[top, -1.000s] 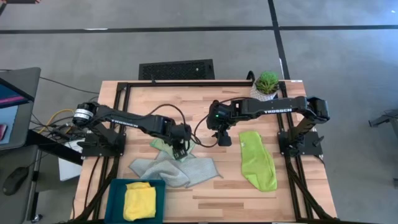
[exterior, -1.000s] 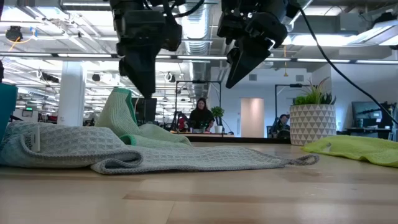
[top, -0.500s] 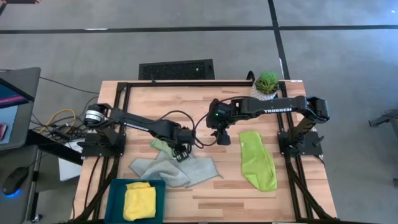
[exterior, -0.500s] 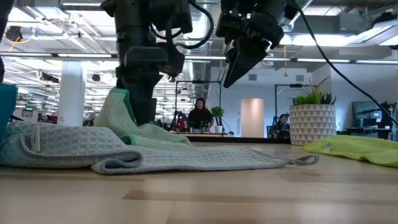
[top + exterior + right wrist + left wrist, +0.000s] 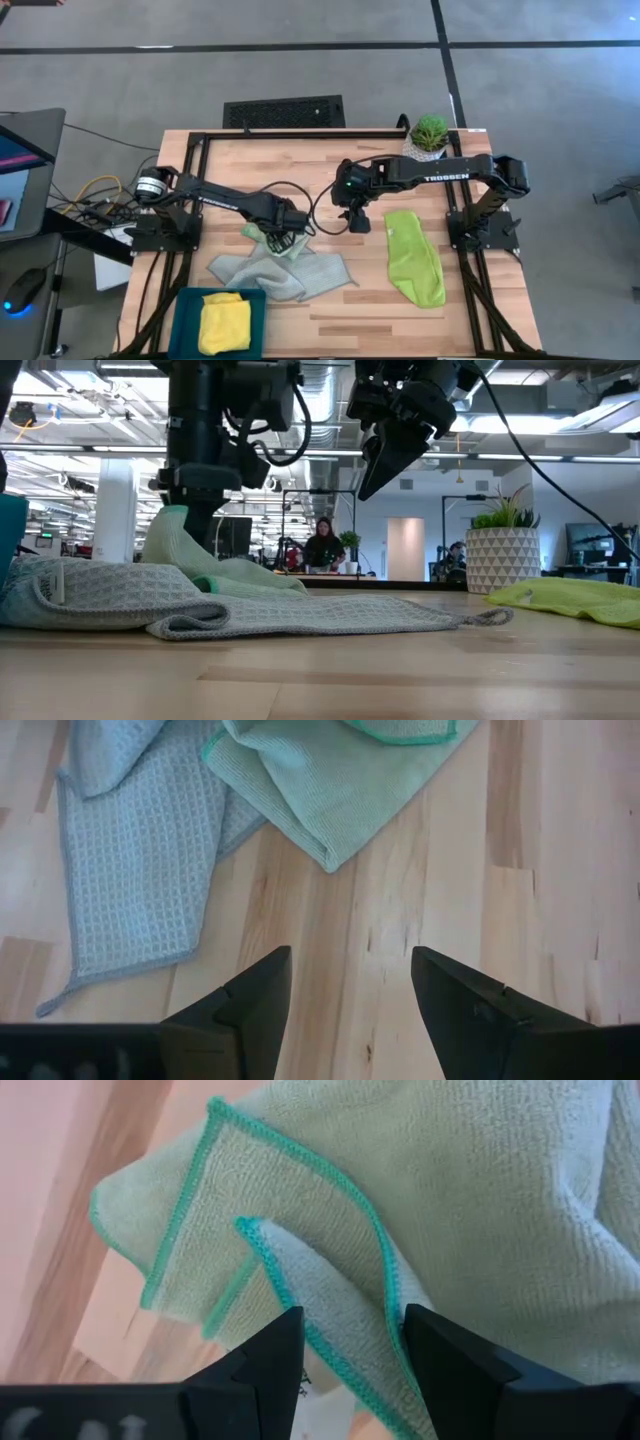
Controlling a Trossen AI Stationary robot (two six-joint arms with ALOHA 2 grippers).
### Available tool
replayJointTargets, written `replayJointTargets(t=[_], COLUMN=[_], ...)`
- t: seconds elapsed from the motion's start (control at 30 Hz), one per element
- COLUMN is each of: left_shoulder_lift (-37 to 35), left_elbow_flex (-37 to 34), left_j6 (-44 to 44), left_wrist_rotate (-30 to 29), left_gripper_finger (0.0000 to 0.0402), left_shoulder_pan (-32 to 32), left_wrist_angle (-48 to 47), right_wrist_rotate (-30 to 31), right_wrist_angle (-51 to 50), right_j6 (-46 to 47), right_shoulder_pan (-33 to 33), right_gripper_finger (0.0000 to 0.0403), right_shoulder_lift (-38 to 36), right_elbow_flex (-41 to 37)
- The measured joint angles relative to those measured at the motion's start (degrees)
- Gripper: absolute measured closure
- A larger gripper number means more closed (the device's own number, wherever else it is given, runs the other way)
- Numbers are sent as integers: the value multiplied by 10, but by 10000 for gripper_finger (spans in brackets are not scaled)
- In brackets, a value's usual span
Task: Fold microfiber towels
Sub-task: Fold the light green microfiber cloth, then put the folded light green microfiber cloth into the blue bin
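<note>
A sage green towel (image 5: 258, 233) with teal stitching lies crumpled at mid-table, partly on a pale grey-green waffle towel (image 5: 285, 272). My left gripper (image 5: 350, 1370) is open and points down into the sage towel's raised fold (image 5: 170, 530). A lime green towel (image 5: 415, 258) lies flat toward the right. A yellow towel (image 5: 225, 322) sits folded in the teal bin (image 5: 185, 320) at the near left. My right gripper (image 5: 358, 225) hangs open above bare wood between the sage and lime towels. My left gripper comes from above, pointing down, with its open fingers on either side of a raised teal-stitched edge (image 5: 345, 1335) of the sage towel. One finger (image 5: 450, 1365) lies against the cloth there. The towel's lower part rests on the table and on the grey-green towel.
A potted plant (image 5: 430, 135) stands at the far right of the table. The black frame rails (image 5: 200, 140) run along the table's edges. Bare wood (image 5: 400, 320) shows at the near right. People sit in the room far beyond the table (image 5: 322, 545).
My left gripper has gone down onto the sage towel, tipping to point more steeply down and rolling a little. Its fingers stay open. The towel's raised fold has shifted toward the table's left.
</note>
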Motion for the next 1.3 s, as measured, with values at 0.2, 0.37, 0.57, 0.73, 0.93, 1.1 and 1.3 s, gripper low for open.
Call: replayJointTargets(t=[0.2,0.37,0.57,0.73,0.93,1.1,1.3], left_shoulder_lift=[0,0,0,0,0,0,0], left_elbow_flex=[0,-1,-21,-37,0,68,145], left_j6=[-21,-81,-138,-156,-216,-265,-283], left_wrist_rotate=[1,0,22,66,28,33,-30], left_gripper_finger=[233,233,233,233,233,233,233], left_shoulder_pan=[0,0,-2,-6,-35,-77,-107], left_wrist_angle=[-12,-60,-99,-104,-158,-256,-299], right_wrist_rotate=[0,0,0,0,0,0,0], right_wrist_angle=[0,0,0,-2,-2,-3,-3], right_j6=[0,0,0,0,0,0,0], right_shoulder_pan=[0,0,0,0,0,0,0], right_gripper_finger=[173,173,173,173,173,173,173], right_shoulder_lift=[0,0,0,0,0,0,0], right_elbow_flex=[0,0,0,0,0,0,0])
